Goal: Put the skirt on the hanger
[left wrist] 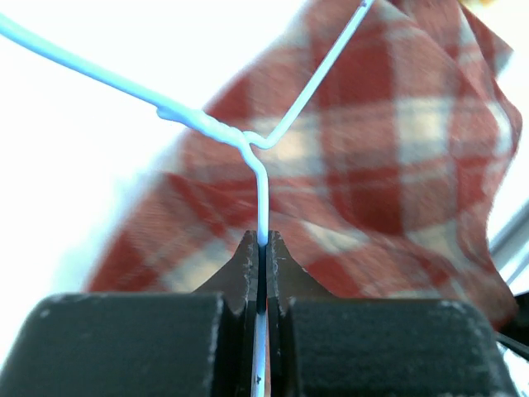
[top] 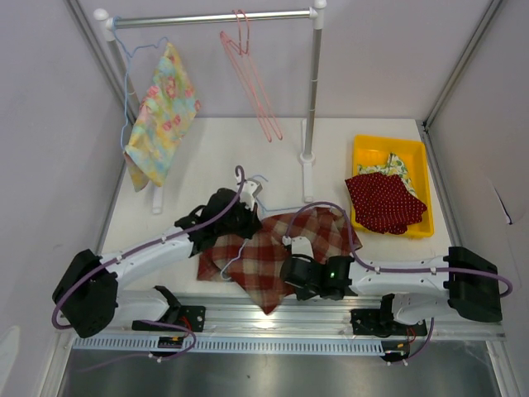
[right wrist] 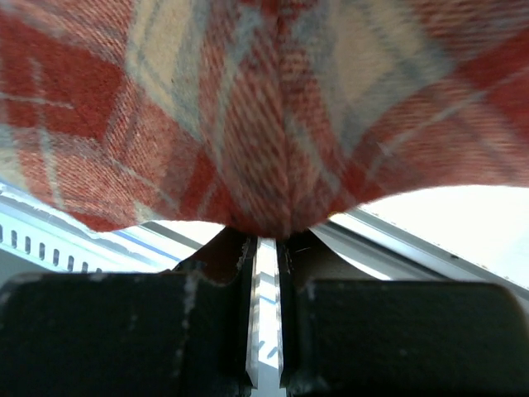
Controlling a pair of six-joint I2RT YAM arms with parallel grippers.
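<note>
The hanger (left wrist: 211, 126) is clamped by one shoulder wire in the left claw (left wrist: 262, 248). A fold of the plaid skirt (right wrist: 248, 124) is pinched in the right claw (right wrist: 264, 241). The skirt is spread on the desk (top: 215, 157) between the arms, with the hanger lying across it. The hanger should be held steady while the fabric is drawn gently along the wire. No writing can be read.

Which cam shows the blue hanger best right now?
Left wrist: the blue hanger has one shoulder wire clamped in the left gripper, with the twist and both shoulder wires sharp over the plaid skirt. Top external shows only thin stretches of wire over the skirt. Right wrist shows skirt, no hanger.
</note>
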